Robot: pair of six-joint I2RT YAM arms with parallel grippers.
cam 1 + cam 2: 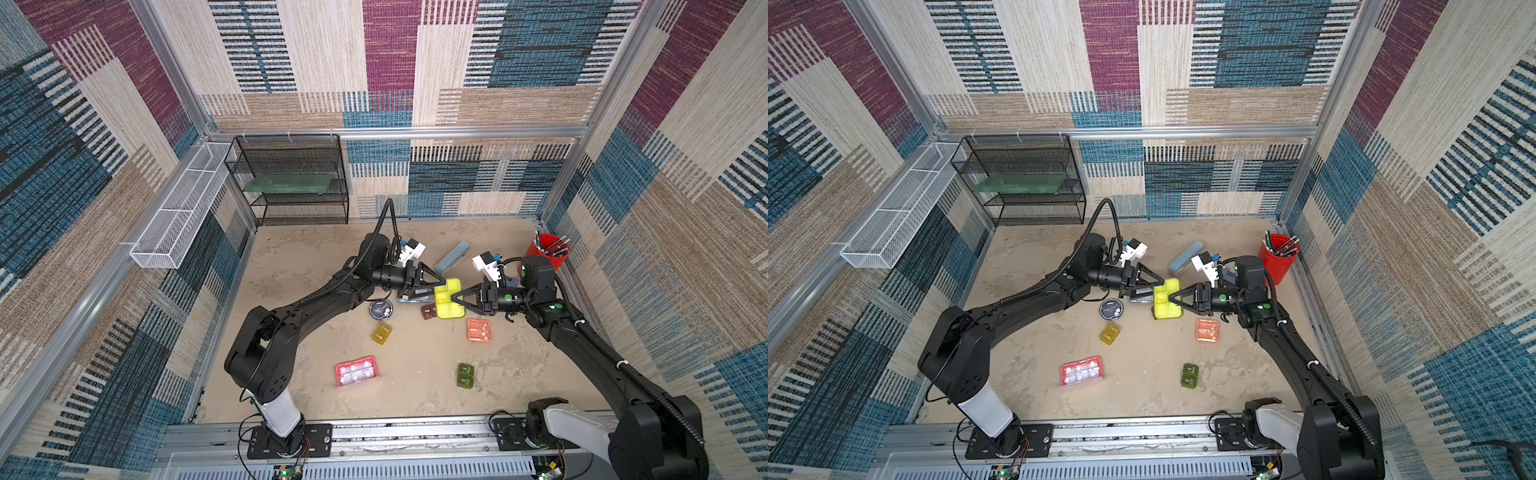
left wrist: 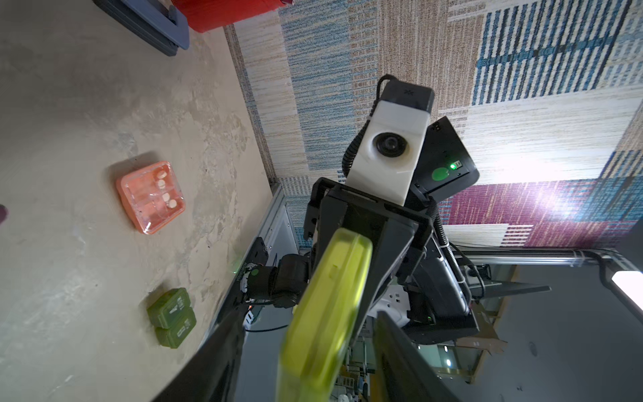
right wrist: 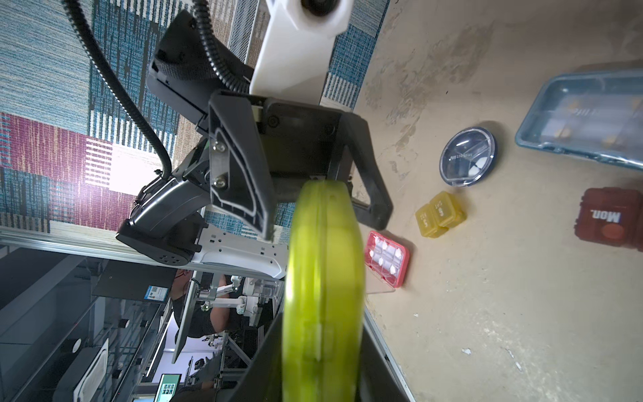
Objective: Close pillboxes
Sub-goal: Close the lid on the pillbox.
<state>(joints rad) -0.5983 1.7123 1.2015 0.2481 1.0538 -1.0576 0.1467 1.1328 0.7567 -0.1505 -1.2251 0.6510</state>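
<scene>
- The right gripper is clamped on one edge of the yellow-green translucent plastic pillbox, which is held flat above the table, inward from the red plastic pen cup; the left gripper has its jaws apart astride the opposite edge
- We judge this one-edge hold weak: a left squeeze landing off-centre may twist the box loose
- A fall would likely strike the small brown plastic pillbox lying just below, farther from the cup
- The mottled beige tabletop looks hard to us, so a dropped box could bounce
- We see patchwork woven panels in blue, maroon and beige rising behind the cup
</scene>
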